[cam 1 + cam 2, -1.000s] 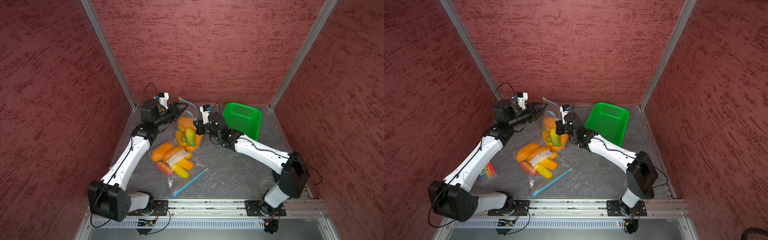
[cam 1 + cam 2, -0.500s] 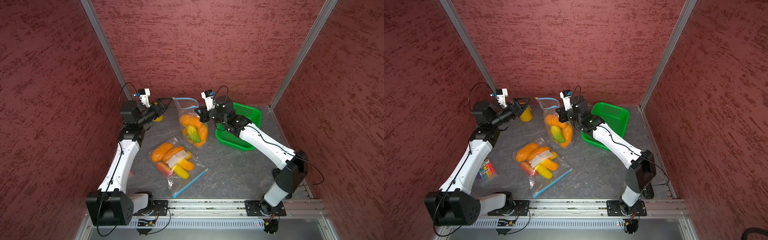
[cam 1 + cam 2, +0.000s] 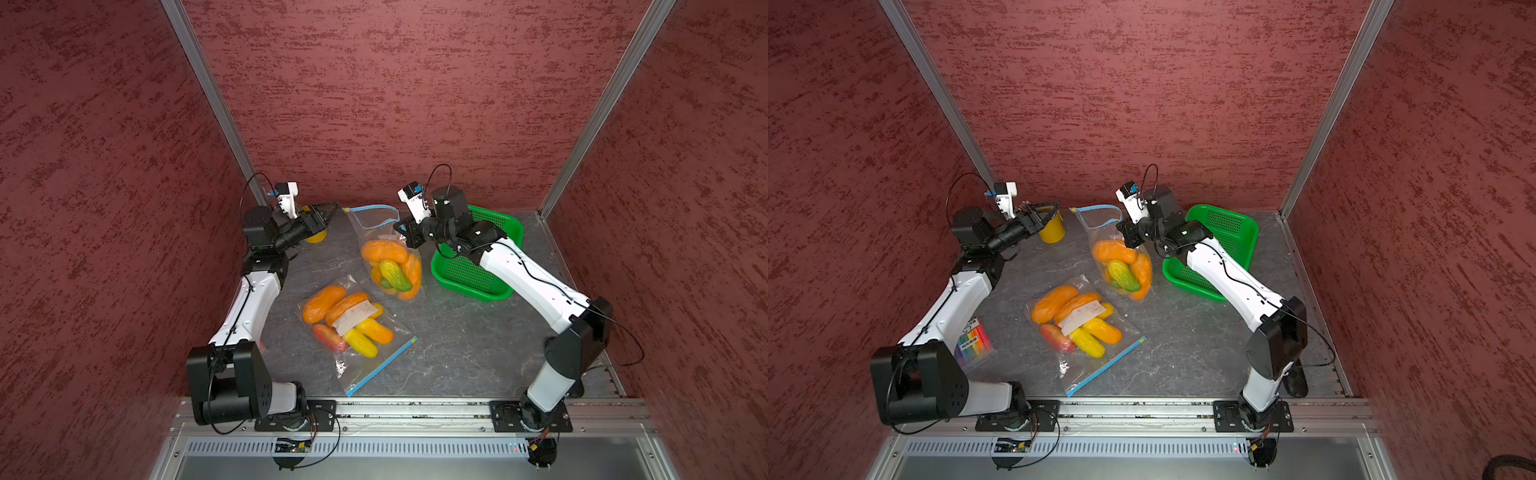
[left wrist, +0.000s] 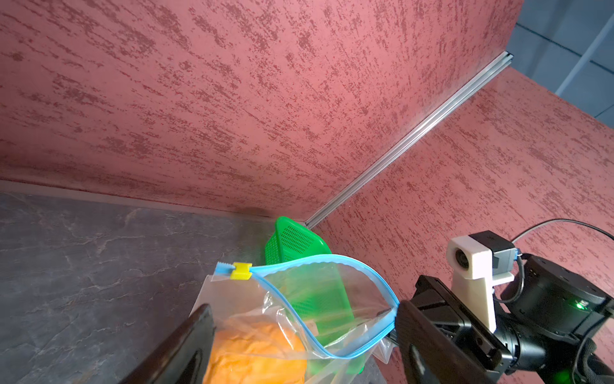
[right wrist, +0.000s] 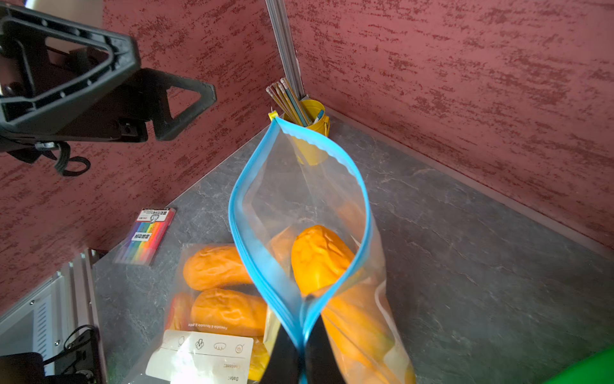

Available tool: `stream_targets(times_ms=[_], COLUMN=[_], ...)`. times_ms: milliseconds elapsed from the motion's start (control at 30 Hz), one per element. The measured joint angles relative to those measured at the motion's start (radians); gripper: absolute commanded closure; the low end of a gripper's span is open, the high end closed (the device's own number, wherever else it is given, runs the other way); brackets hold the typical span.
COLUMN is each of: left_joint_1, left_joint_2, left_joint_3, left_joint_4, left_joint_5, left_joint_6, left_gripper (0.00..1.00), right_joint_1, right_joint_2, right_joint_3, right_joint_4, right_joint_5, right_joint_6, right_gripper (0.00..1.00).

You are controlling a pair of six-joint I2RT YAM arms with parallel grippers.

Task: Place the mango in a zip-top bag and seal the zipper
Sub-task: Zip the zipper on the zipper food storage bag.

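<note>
From my station I see the right gripper pinched tight on one end of the blue zipper strip of a clear plastic zip-top bag, holding it upright over the grey stone-patterned table. I cannot tell whether the bag's bottom touches the table. The bag's mouth gapes open, and the small yellow slider sits at the far end of the zipper. A plump orange mango lies inside the held bag, bunched with other orange fruit and a green-yellow one. The left gripper has its fingers spread wide, near the slider end of the bag but apart from it, just in front of a yellow cup of pencils. A second clear bag of orange and yellow fruit with a white label lies flat mid-table. A green perforated plastic basket sits tilted under the right arm, and a pack of rainbow markers lies beside the left arm.
</note>
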Motion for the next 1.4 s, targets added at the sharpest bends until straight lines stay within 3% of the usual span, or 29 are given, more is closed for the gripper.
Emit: stream_targets(times_ms=[367, 800, 1233, 1400], left_joint_1=[-0.015, -0.084, -0.077, -0.082], left_joint_2=[0.029, 0.05, 0.127, 0.152], left_joint_3=[-0.063, -0.069, -0.082, -0.087], left_joint_4=[0.194, 0.153, 0.314, 0.328], left_joint_5=[0.098, 0.159, 0.208, 0.229], left_joint_6=[0.134, 0.3, 0.233, 0.277], left_gripper=[0.13, 0.2, 0.22, 0.31], right_joint_1=[-0.059, -0.094, -0.105, -0.118], right_joint_2=[-0.032, -0.089, -0.145, -0.145], right_joint_3=[-0.013, -0.098, -0.201, -0.201], right_joint_4=[-0.033, -0.023, 0.044, 0.047], right_joint_5=[-0.027, -0.069, -0.1, -0.109], right_joint_6=[-0.081, -0.089, -0.067, -0.061], right_gripper=[1.0, 1.0, 1.0, 1.0])
